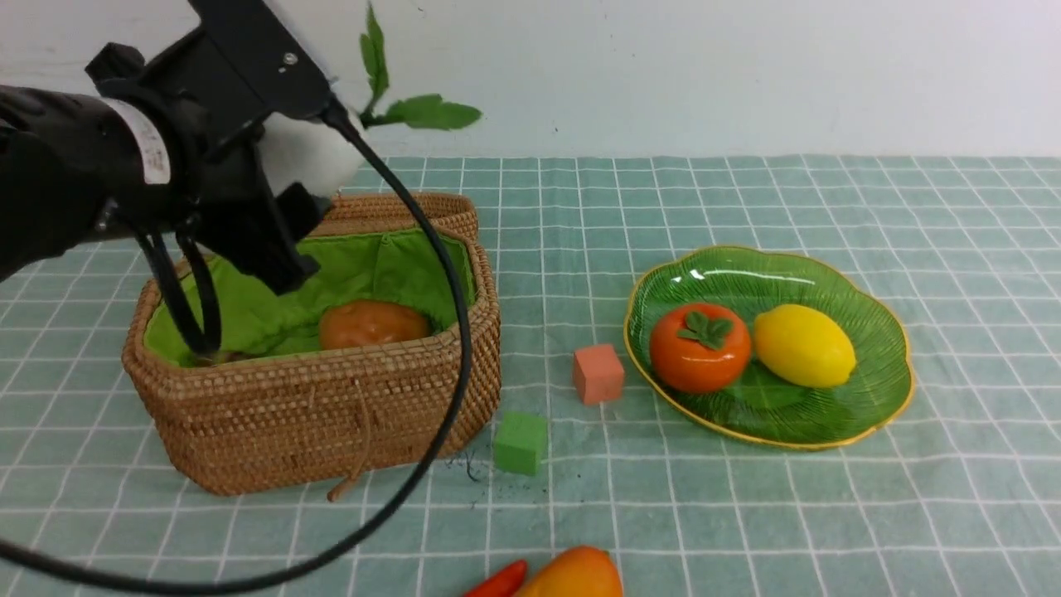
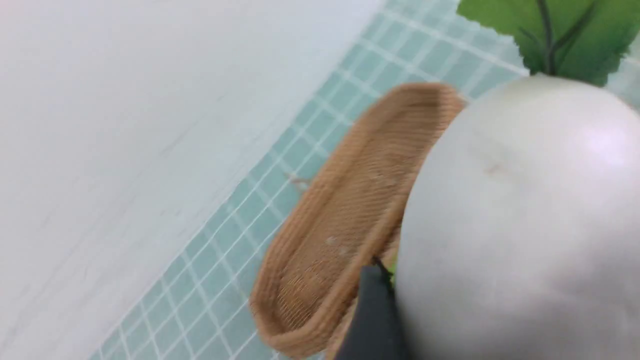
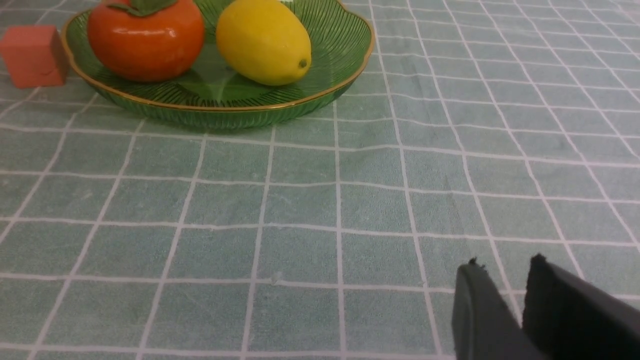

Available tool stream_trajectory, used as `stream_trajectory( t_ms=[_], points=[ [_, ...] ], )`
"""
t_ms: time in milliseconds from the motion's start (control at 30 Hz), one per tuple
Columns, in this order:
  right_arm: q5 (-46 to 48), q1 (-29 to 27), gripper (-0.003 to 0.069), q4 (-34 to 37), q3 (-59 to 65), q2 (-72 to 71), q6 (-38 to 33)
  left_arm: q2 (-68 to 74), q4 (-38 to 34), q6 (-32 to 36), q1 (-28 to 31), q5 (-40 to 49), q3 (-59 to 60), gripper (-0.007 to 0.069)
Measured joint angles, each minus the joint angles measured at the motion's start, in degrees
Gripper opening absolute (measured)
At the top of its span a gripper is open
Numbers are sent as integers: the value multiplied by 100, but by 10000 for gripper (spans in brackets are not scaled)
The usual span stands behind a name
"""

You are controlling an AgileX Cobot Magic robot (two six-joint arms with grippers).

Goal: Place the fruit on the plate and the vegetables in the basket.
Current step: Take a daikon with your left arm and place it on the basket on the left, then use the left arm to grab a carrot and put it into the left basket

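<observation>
Though right gripper (image 3: 504, 265) unclear, left gripper (image 1: 278, 170) tight on radish (image 2: 510, 225) over basket (image 1: 315, 414) with potato (image 1: 373, 323); persimmon (image 1: 700, 348), lemon (image 1: 804, 345) on plate (image 1: 746, 278).

No lettering, brand, number or sign can be read in any view; the one printed thing is a white sticker (image 1: 154, 154) on the black left arm (image 1: 75, 178), at about eleven o'clock from the basket (image 1: 315, 414) in the front view; it bears small dark marks, too fine and blurred to make out as words or digits.
</observation>
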Motion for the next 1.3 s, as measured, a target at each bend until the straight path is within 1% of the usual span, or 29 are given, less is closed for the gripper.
stream_trajectory(
  t_ms=[67,100,167,333,367,400,467,500,567,700,767,800,833,900,933,1000,1067,1100,1133,1200,1233,1267,1300],
  points=[
    [0,0,158,0,0,0,0,345,206,-351,158,-33,0,525],
    [0,0,158,0,0,0,0,345,206,-411,158,-27,0,525],
    [0,0,158,0,0,0,0,815,392,-618,219,54,0,525],
    [0,0,160,0,0,0,0,1268,468,-829,225,3,0,526],
    [0,0,161,0,0,0,0,1288,481,-931,225,-26,0,542],
    [0,0,161,0,0,0,0,1294,480,-1042,225,-51,0,576],
    [0,0,161,0,0,0,0,1294,480,-1103,225,-66,0,606],
    [0,0,161,0,0,0,0,1288,482,-1173,225,-84,0,643],
    [0,0,161,0,0,0,0,1256,482,-1243,225,-84,0,664],
    [0,0,161,0,0,0,0,1091,434,-1283,225,82,0,666],
    [0,0,161,0,0,0,0,968,271,-1294,225,365,0,657],
    [0,0,161,0,0,0,0,862,48,-1301,195,640,0,650],
    [0,0,161,0,0,0,0,844,8,-1301,190,688,0,648],
    [0,0,161,0,0,0,0,658,-394,-1301,87,1216,0,633],
    [0,0,161,0,0,0,0,459,-885,-1222,-148,1967,0,618],
    [0,0,162,0,0,0,0,327,-1344,-1066,-456,2649,0,606],
    [0,0,163,0,0,0,0,274,-1597,-936,-658,2997,0,600],
    [0,0,165,0,0,0,0,242,-1908,-766,-914,3355,0,594],
    [0,0,165,0,0,0,0,242,-2093,-678,-1133,3557,6,591],
    [0,0,169,0,0,0,0,277,-2303,-603,-1557,3659,101,591],
    [0,0,169,0,0,0,0,285,-2317,-592,-1596,3659,114,591],
    [0,0,171,0,0,0,0,405,-2355,-579,-1928,3601,233,589],
    [0,0,171,0,0,0,0,405,-2355,-579,-1928,3601,233,589]
  ],
)
